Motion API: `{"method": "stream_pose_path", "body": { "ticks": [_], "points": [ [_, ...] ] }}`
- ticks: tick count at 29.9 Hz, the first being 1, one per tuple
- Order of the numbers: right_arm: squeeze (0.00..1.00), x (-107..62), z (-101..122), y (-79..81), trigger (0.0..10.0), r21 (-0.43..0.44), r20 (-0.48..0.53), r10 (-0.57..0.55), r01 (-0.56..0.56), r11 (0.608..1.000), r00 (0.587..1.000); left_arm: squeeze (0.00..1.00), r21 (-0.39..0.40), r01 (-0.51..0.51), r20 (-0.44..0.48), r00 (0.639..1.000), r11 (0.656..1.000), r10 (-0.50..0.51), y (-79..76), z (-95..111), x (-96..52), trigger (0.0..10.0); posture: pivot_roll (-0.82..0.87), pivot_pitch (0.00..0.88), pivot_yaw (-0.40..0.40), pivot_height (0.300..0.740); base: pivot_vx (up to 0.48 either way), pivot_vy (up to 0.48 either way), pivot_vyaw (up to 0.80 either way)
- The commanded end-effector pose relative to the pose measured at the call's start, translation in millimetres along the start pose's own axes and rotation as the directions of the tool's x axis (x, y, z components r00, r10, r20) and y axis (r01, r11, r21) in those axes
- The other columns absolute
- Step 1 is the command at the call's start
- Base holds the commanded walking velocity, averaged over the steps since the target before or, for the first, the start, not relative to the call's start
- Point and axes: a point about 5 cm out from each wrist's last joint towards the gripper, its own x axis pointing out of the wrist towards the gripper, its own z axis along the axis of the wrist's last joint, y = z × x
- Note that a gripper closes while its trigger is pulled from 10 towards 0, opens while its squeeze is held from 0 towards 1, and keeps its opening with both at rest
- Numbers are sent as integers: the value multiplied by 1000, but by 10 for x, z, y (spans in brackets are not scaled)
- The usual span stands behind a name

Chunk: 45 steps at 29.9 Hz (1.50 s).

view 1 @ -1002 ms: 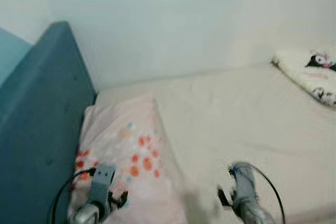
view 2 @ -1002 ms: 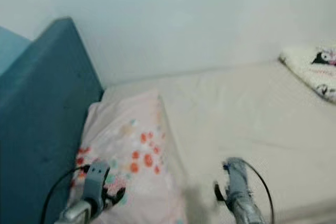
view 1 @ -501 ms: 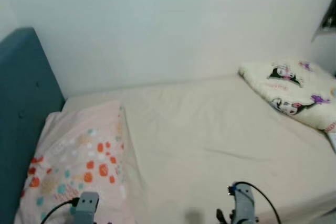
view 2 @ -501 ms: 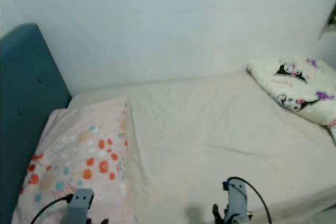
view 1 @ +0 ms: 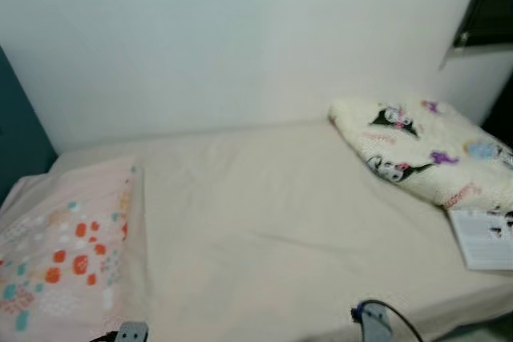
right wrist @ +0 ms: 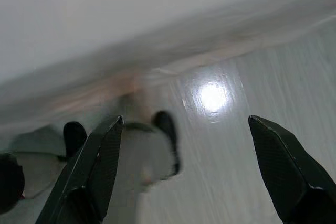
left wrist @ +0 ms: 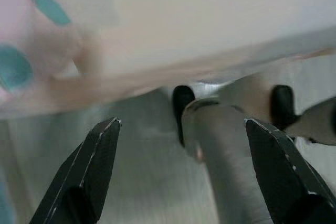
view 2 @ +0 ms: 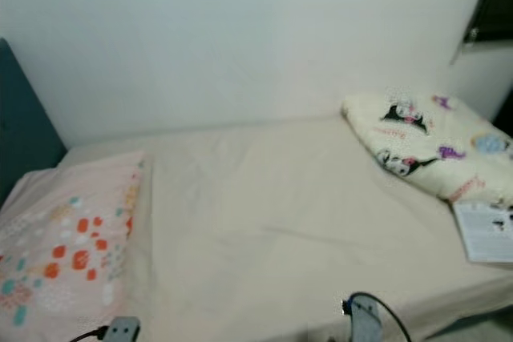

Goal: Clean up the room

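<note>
A bed with a cream sheet (view 1: pixel 264 222) lies before me. On its left end rests a pink pillow (view 1: pixel 64 254) with red and teal dots. At the right end is a folded white blanket (view 1: pixel 417 150) printed with cartoon figures, and a white printed booklet (view 1: pixel 481 238) lies beside it near the bed's edge. My two arms hang low at the bottom, left wrist (view 1: pixel 131 332) and right wrist (view 1: pixel 373 322). The left gripper (left wrist: pixel 184 177) is open with nothing between its fingers, above the floor by the bed's edge. The right gripper (right wrist: pixel 186 171) is likewise open and holds nothing.
A teal headboard (view 2: pixel 24 126) stands at the far left, a white wall (view 1: pixel 240 38) behind the bed, and a dark window (view 1: pixel 489 6) at the top right. Pale glossy floor (right wrist: pixel 252 145) and my own grey body parts (left wrist: pixel 220 150) show in the wrist views.
The camera has turned to the right: headboard and pillow slid left, blanket and booklet came into view. Both arms sit lower in the picture.
</note>
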Motion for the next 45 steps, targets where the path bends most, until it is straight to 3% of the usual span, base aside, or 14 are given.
{"method": "stream_pose_path", "body": {
  "ticks": [1, 10, 16, 34, 39, 41, 45],
  "points": [
    [0, -3, -23, -14, 10000, 2, -13, -8, 8, 1000, 1000, 0, 17, 1, -37, 999, 1000, 0, 3, -74, -12, 10000, -76, 0, 17, 740, 0, -480, 0],
    [0, -17, -91, -50, 10000, -2, -25, -23, 23, 1000, 999, 0, 32, 9, -60, 998, 999, -7, -12, -129, -21, 10000, -79, 0, 21, 740, 0, -480, 0],
    [0, -31, -139, -93, 10000, -10, -33, -32, 32, 999, 999, 0, 37, 12, -71, 997, 999, -9, -28, -154, -23, 10000, -79, 0, 17, 740, 0, -480, 740],
    [0, -34, -139, -127, 10000, 4, -41, -56, 56, 998, 998, 0, 22, 8, -71, 997, 1000, -6, -20, -154, -24, 10000, -78, 0, 16, 740, 0, -480, 0],
    [0, -26, -44, -153, 10000, 25, 4, -70, 69, 997, 998, 0, -20, 13, 11, 1000, 1000, -13, -13, 60, 16, 10000, -81, 0, 18, 740, 0, -480, 0],
    [0, -4, 201, -153, 10000, 34, 83, -64, 61, 998, 995, 0, -35, 24, 101, 995, 999, -20, -2, 347, 54, 10000, -84, 0, 21, 740, 0, -480, 0],
    [0, 6, 392, -143, 10000, 32, 139, -56, 52, 998, 989, 0, -27, 36, 160, 987, 999, -31, 1, 554, 70, 10000, -84, 0, 23, 740, 0, -480, 0]
  ]
}}
